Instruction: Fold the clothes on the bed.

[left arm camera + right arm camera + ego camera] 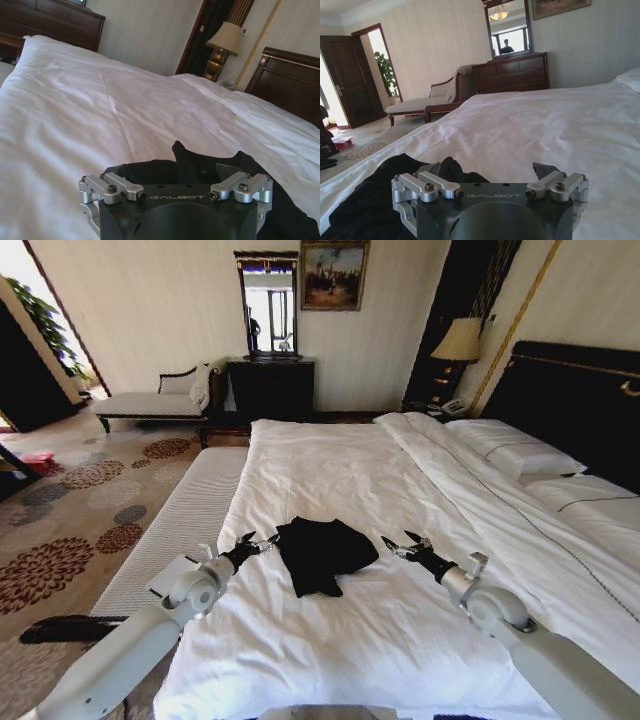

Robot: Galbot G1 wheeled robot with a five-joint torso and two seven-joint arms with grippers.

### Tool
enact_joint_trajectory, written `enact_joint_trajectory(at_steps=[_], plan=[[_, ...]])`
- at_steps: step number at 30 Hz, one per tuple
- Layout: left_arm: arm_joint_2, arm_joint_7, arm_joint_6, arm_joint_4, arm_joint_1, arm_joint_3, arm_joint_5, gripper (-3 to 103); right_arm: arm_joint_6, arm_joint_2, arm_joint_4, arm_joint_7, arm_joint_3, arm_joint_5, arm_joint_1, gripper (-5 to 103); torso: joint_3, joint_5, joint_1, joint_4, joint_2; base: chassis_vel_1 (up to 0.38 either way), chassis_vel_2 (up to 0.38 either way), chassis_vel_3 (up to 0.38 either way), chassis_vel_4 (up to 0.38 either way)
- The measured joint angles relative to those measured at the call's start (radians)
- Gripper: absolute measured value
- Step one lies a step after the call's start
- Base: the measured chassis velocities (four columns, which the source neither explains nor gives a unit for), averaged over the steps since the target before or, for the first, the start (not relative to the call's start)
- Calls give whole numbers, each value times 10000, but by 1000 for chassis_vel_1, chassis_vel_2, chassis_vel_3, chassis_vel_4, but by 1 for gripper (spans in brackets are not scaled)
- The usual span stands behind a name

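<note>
Black T-shirt bunched in a crumpled heap on the white duvet, near the foot end of the bed and roughly midway across it. No lettering visible in the folds. Left gripper low over the duvet just beside the shirt's left edge, fingers spread apart and pointing toward the fabric, holding nothing. Right gripper on the opposite side, near the shirt's right edge but with a strip of bare duvet between, fingers likewise spread and empty. Both arms reaching in from the long side of the bed, one either side of the garment. From the left wrist, dark cloth rumpled right ahead of the open fingertips, with white bedding stretching beyond toward the dark headboard and a lamp. From the right wrist, the shirt heaped off to one side of the gripper, and farther off a dresser with mirror and a pale chaise longue against the wall. Padded bench along the bed's foot end.
</note>
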State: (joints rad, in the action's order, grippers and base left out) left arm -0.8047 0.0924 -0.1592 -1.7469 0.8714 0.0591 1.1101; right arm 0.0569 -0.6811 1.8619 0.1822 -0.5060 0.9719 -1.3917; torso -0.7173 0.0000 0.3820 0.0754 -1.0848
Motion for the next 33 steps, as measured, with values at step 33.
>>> enact_joint_trajectory(at_steps=[33], plan=[[-2585, -258, 155, 2967, -2073, 1631, -268, 101, 28, -392, 110, -441, -250, -255, -391, 100, 0, 1, 1, -1, 0, 0, 0, 0, 0]])
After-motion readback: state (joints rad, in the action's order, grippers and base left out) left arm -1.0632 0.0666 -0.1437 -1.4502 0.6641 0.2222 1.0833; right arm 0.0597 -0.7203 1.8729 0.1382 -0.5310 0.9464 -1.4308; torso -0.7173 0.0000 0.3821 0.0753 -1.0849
